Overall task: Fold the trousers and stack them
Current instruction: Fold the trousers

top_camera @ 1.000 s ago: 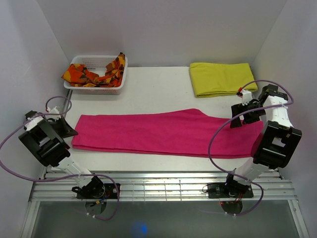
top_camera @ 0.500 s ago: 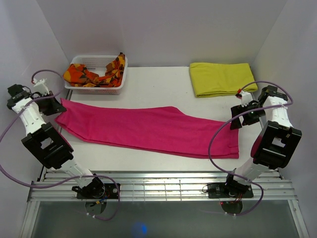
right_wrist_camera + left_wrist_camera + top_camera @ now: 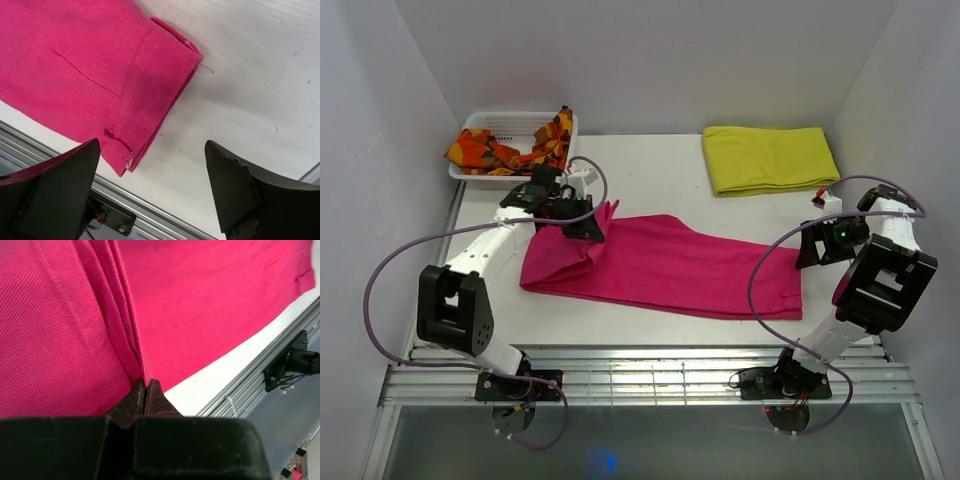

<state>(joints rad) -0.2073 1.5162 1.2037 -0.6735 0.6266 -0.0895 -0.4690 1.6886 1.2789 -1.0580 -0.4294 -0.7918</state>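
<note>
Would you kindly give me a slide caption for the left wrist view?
Left gripper shut on a bunched edge of the pink trousers, with the white table beyond.

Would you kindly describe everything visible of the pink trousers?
The trousers are plain magenta-pink twill-looking cloth, lying lengthwise across the white table. Their left end is raised and doubled over, pinched at its edge by the shut left gripper. The right end lies flat, showing a stitched band and small loop; the open right gripper hangs near it, not touching.
</note>
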